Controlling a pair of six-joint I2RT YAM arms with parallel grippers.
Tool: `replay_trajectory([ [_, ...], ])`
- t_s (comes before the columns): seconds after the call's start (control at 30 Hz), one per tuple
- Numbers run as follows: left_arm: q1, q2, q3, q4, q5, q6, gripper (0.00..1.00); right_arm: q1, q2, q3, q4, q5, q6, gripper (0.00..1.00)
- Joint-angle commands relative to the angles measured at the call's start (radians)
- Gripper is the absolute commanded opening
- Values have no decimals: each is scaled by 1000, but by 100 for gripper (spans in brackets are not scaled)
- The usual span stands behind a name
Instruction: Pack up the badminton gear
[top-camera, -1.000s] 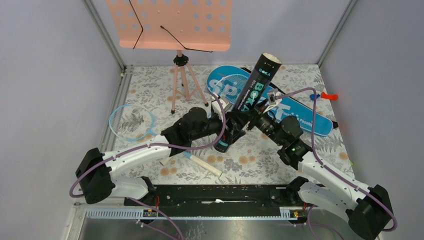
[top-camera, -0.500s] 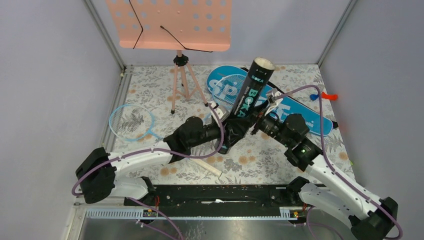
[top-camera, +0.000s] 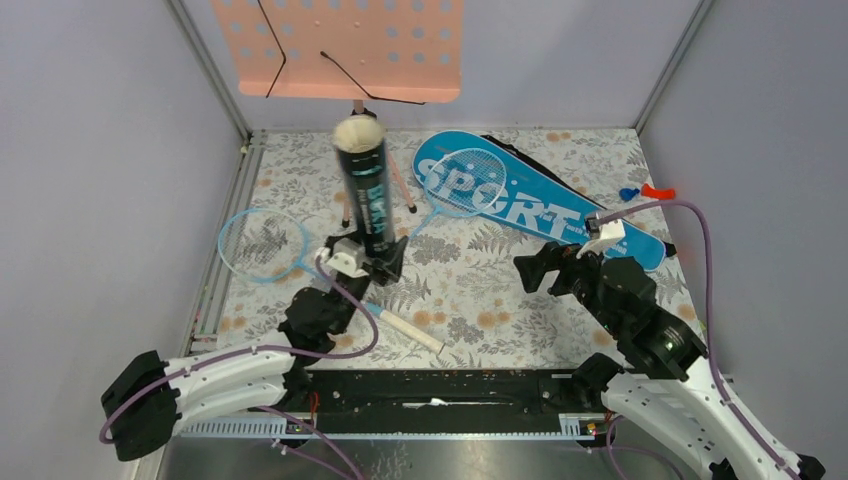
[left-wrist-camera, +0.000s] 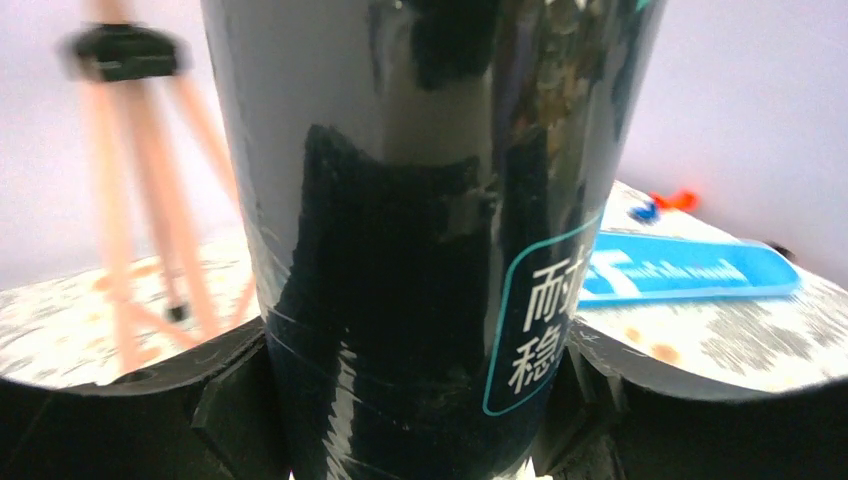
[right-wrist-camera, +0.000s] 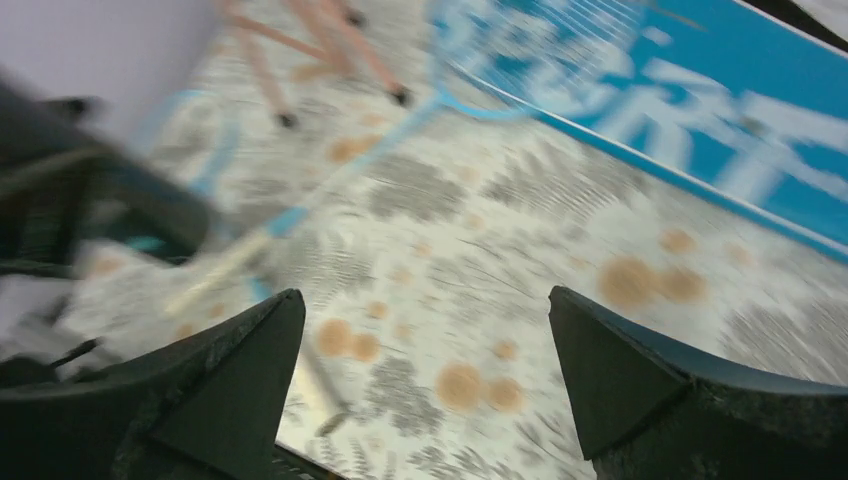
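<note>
The black tube stands almost upright over the left middle of the table, its open top showing something pale that I cannot make out. The left gripper holds it near its bottom end; in the left wrist view the glossy wall fills the gap between the two fingers. With the hold so low the tube is top-heavy, so I would move slowly, keep a firm squeeze and not tip the mouth down until it is over where it should go, or whatever is inside may slide out. The tripod of the peach music stand is just behind it, so any swing should go to the right, away from those legs. One light-blue racket lies flat just left of the gripper, and a second racket rests with its head on the left end of the blue bag, which lies at the back right. Whether the bag is open I cannot tell. The right gripper hangs in front of the bag with its jaws wide and nothing between them, free to steady the bag.
</note>
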Motion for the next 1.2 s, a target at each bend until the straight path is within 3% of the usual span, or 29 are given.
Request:
replay_trajectory([
  [0.0, 4, -123, -118, 258, -267, 110, 32, 0, 93, 53, -338, 387, 95, 100],
  [0.1, 11, -223, -150, 199, -288, 92, 32, -31, 170, 86, -454, 501, 147, 99],
  [0.17, 26, -263, -174, 196, -299, 55, 32, -98, 196, 84, -464, 483, 141, 100],
  [0.33, 63, -283, -218, 221, -278, 32, 33, -289, 252, 25, -336, 234, 49, 99],
  [0.53, 75, -212, -228, 267, -193, 64, 33, -319, 447, -5, -214, 2, -2, 98],
  [0.67, 75, -179, -239, 270, -31, 98, 33, -323, 661, 19, -187, -56, 27, 90],
  [0.87, 76, -214, -222, 162, 121, 90, 32, -323, 857, 5, -118, -119, 63, 65],
  [1.17, 75, -250, -223, 131, 179, 78, 31, -322, 942, -56, -64, -61, 106, 51],
])
